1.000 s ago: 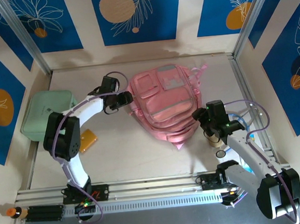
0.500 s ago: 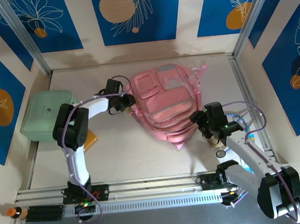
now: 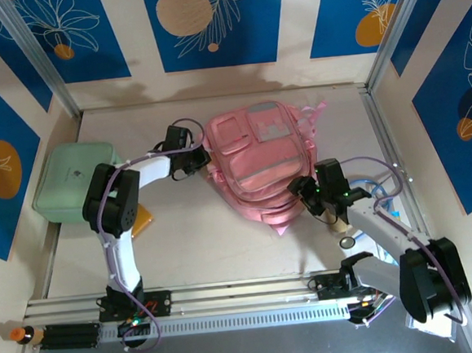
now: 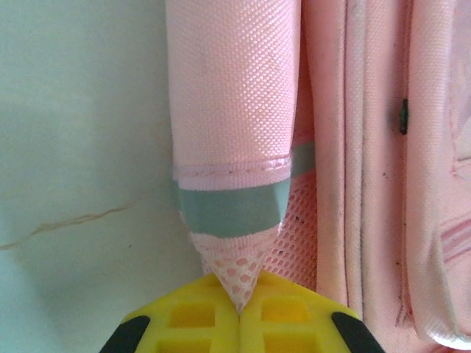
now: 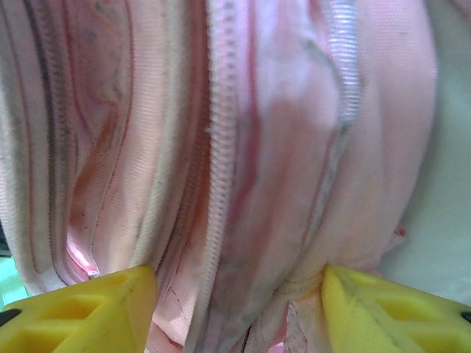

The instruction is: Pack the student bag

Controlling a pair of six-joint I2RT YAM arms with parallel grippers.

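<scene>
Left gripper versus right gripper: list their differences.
The left gripper is shut, pinching a mesh corner of the student bag; the right gripper stands open, its fingers straddling a zipped fold. Left works the bag's left edge, right its near right corner. Both have yellow fingers.

Top external: overhead, looking down, far. Both wrists: point-blank on student bag [image 3: 259,162].
</scene>
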